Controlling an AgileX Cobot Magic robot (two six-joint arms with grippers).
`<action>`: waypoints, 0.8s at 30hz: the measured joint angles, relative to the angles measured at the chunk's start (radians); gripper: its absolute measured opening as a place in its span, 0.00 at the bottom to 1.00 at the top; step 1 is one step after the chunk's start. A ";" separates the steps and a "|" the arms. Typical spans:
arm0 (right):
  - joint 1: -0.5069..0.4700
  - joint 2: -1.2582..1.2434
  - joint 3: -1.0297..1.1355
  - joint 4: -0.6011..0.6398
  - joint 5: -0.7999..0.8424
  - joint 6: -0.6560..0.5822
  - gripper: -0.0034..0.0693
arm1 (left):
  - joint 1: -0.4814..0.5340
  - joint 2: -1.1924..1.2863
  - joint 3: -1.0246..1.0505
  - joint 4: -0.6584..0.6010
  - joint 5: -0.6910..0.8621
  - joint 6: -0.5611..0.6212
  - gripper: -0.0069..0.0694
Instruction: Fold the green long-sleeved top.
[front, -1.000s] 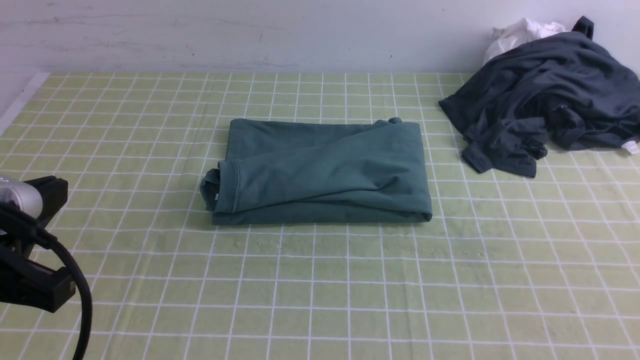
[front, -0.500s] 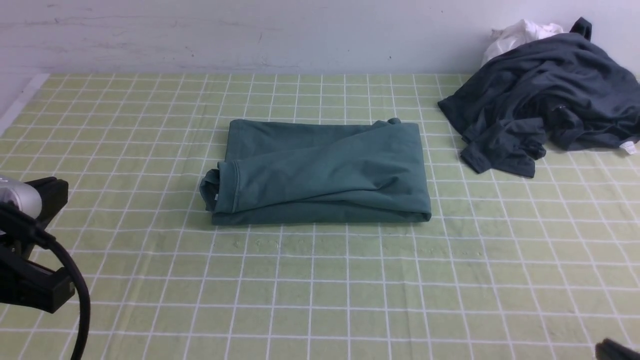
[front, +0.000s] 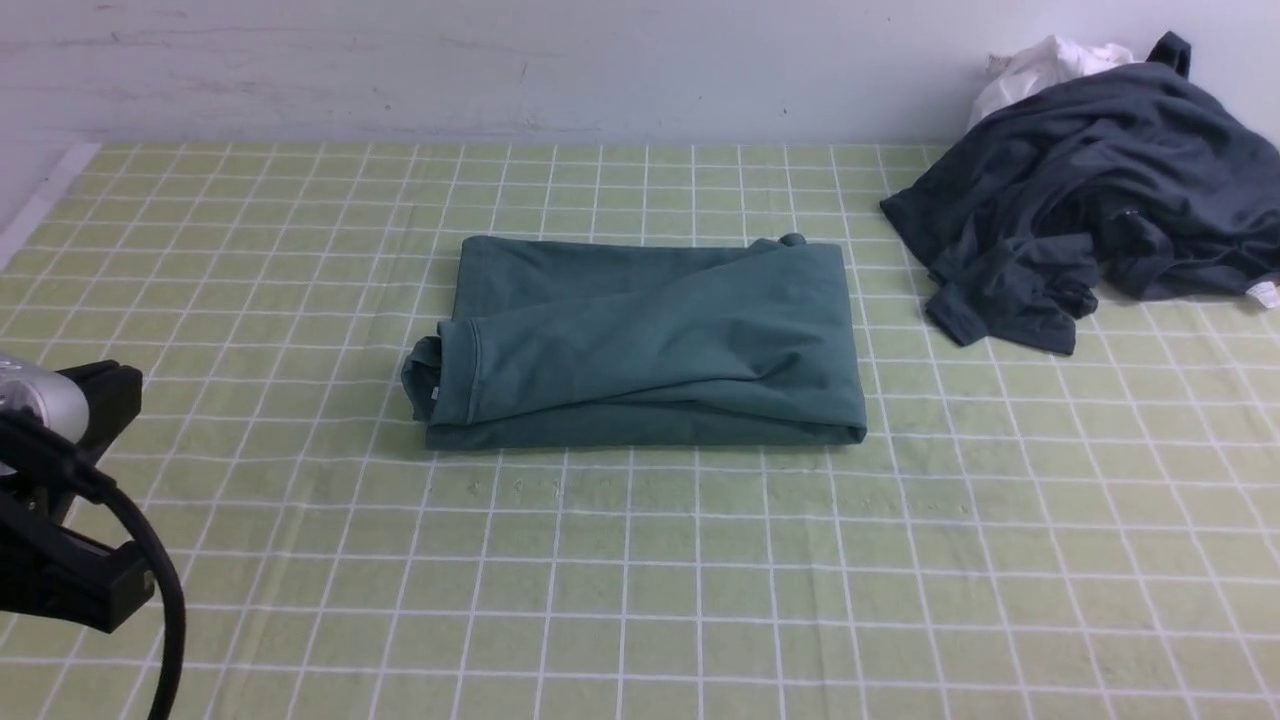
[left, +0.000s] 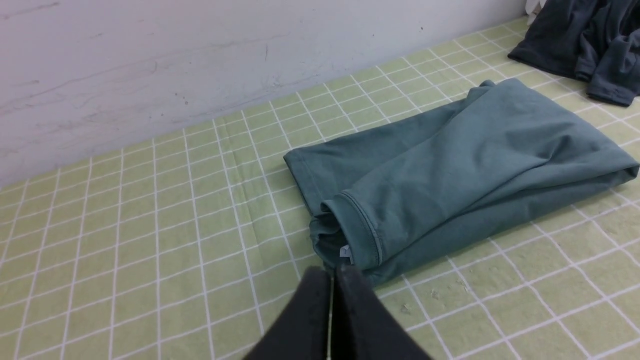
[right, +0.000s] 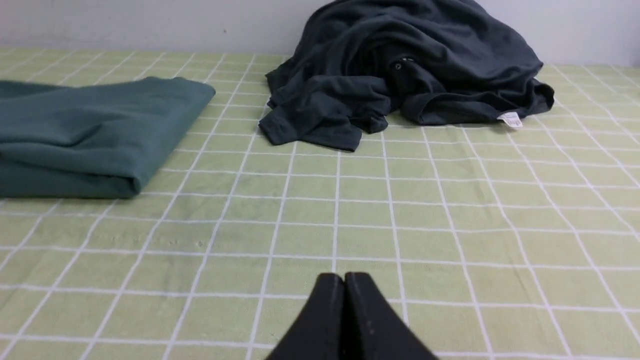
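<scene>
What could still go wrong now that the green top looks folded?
The green top lies folded, but its collar end bulges open, so the layers might slump apart. The left arm's fingers, shut and empty, sit close to that end in the wrist view; a careless move could snag it. The dark grey garment is heaped nearby, within the right arm's sweep, and could be dragged over.

Green long-sleeved top (front: 650, 345) folded, so sleeves, chest logo and inner layers hidden; right wrist view crops its left part. White tag (left: 346, 252) at collar too small to read. White cloth (front: 1050, 62) mostly buried behind dark grey garment (front: 1100, 190), which front view's right edge cuts off. Left arm (front: 60, 500) cropped at frame edge, fingertips visible there. Right arm outside front view.
</scene>
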 joint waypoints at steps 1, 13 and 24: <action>-0.002 0.000 0.000 -0.001 0.000 0.002 0.03 | 0.000 0.000 0.000 0.000 0.000 0.000 0.09; -0.003 0.000 0.000 -0.003 0.002 0.008 0.03 | 0.000 0.000 0.000 0.000 0.000 0.000 0.09; -0.003 0.000 0.000 -0.004 0.002 0.009 0.03 | -0.014 -0.029 0.014 0.000 -0.009 0.000 0.09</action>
